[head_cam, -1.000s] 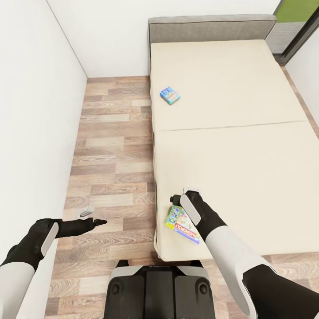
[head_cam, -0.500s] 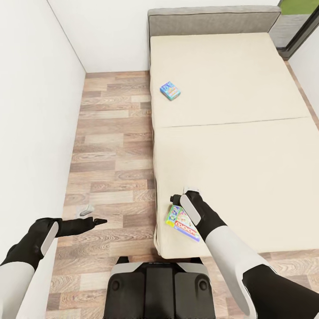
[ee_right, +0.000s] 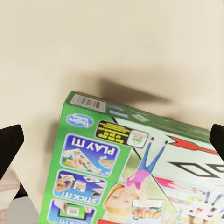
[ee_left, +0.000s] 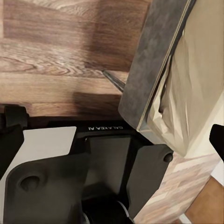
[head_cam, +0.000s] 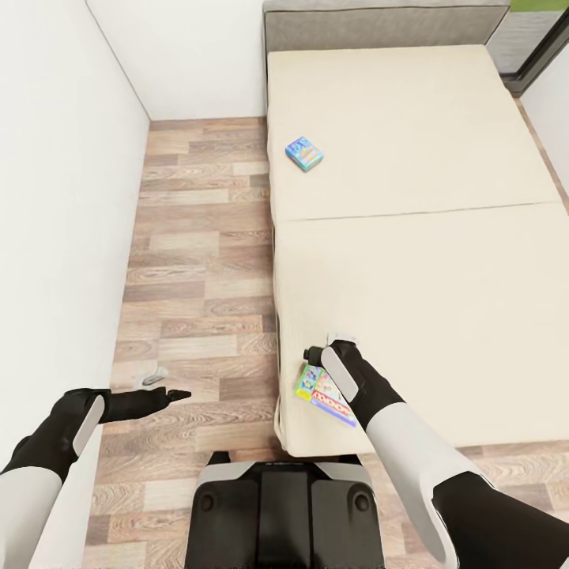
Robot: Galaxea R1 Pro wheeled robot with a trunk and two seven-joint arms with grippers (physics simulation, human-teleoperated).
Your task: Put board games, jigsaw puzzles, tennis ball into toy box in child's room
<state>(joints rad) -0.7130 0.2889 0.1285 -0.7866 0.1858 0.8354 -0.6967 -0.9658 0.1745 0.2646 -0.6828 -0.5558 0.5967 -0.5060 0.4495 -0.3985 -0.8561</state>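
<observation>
A white and green board game (head_cam: 322, 395) lies flat near the front left corner of the bed (head_cam: 442, 316), partly under my right wrist. My right gripper (head_cam: 316, 353) hovers over its far end. In the right wrist view the game (ee_right: 140, 172) lies below the open gripper (ee_right: 112, 142), with the fingertips (ee_right: 9, 144) wide apart and nothing held. A small blue board game (head_cam: 304, 152) lies further up the mattress, near its left edge. My left gripper (head_cam: 167, 394) hangs over the wood floor left of the bed, and the left wrist view shows that gripper (ee_left: 112, 140) open and empty.
A white wall (head_cam: 55, 237) runs close along the left. The wood floor strip (head_cam: 205, 261) lies between wall and bed. A small grey thing (head_cam: 154, 374) by my left gripper is part of the gripper itself. My base (head_cam: 284, 514) stands against the bed's grey frame (ee_left: 149, 70).
The whole picture has shifted, so the camera moved: the bed and both games sit slightly higher in the view. Both arms keep the same pose, grippers open.
</observation>
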